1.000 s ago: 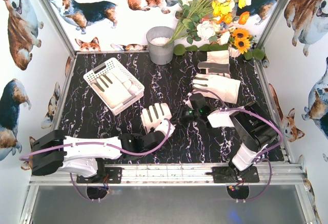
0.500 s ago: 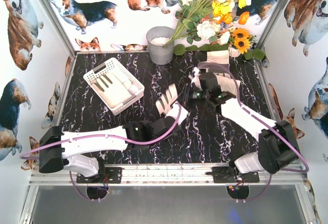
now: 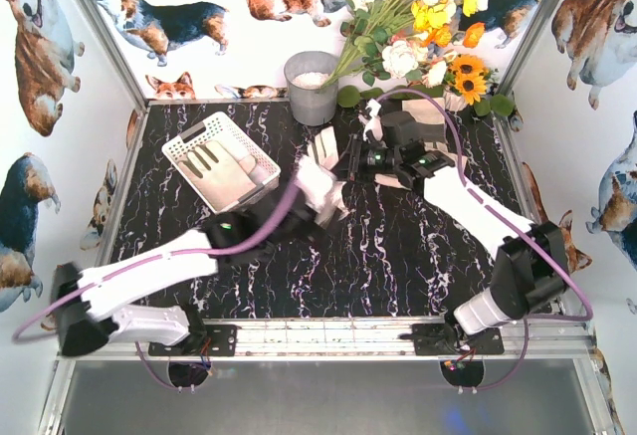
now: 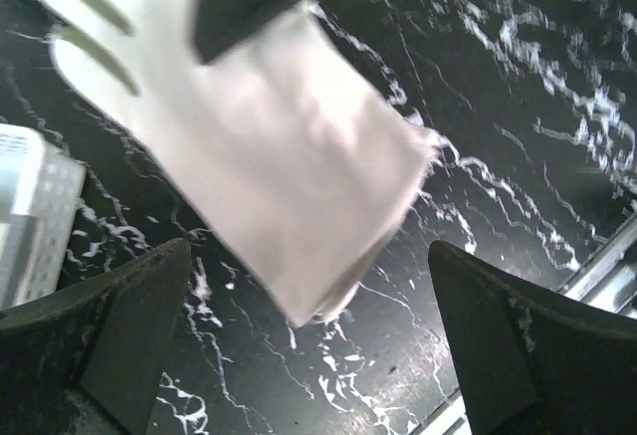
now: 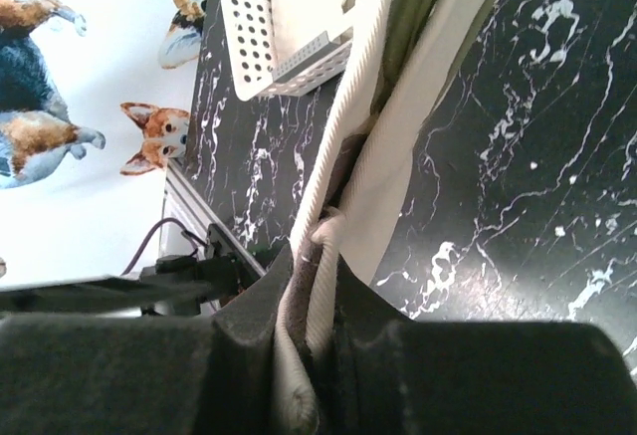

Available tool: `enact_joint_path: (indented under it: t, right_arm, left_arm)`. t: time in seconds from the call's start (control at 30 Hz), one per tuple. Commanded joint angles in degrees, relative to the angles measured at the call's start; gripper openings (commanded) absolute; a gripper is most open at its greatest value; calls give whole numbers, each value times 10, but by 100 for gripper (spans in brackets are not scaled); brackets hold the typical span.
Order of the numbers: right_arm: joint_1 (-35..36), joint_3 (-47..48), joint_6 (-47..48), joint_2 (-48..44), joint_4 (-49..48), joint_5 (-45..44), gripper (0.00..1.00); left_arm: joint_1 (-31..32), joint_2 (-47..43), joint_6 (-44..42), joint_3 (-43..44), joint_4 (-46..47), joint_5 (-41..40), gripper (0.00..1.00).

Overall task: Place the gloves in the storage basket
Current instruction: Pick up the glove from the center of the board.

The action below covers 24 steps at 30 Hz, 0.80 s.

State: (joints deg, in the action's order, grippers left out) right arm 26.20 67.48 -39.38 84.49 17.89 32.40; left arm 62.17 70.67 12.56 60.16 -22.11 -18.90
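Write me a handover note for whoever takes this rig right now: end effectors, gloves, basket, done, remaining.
Left end effector: open, holding nothing.
Right end effector: shut on the clamped glove, mid-table, just right of the storage basket.
Done: one stored glove lies in the basket.
Left to do: basket the clamped glove, then the rear glove at the back right, partly under the right arm; others may be hidden.

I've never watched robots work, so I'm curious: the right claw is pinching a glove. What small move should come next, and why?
Probably swing the right gripper leftward until its glove hangs over the storage basket. Its jaws are shut on the side edge of the glove's palm, the basket sits further to the left, and the left gripper is open, holding nothing.
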Motion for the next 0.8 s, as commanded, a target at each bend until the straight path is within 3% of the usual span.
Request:
enact_joint_path:
  t: [0.0, 0.2, 0.37, 0.6, 0.77]
  right_arm:
    - [9, 60, 33, 20, -49, -1, 0]
    - [41, 102, 55, 55, -124, -16, 0]
    - [76, 149, 38, 116, -178, -34, 0]
    - [107, 219, -33, 229, -298, 3, 0]
    - [126, 285, -54, 304, -328, 24, 0]
  left_arm:
    - [-105, -79, -2, -21, 12, 120, 100]
    - [-388, -97, 20, -45, 12, 329, 100]
    - [-546, -82, 20, -42, 17, 379, 100]
    - [-708, -95, 60, -110, 94, 386, 100]
    - [-766, -95, 85, -163, 126, 358, 100]
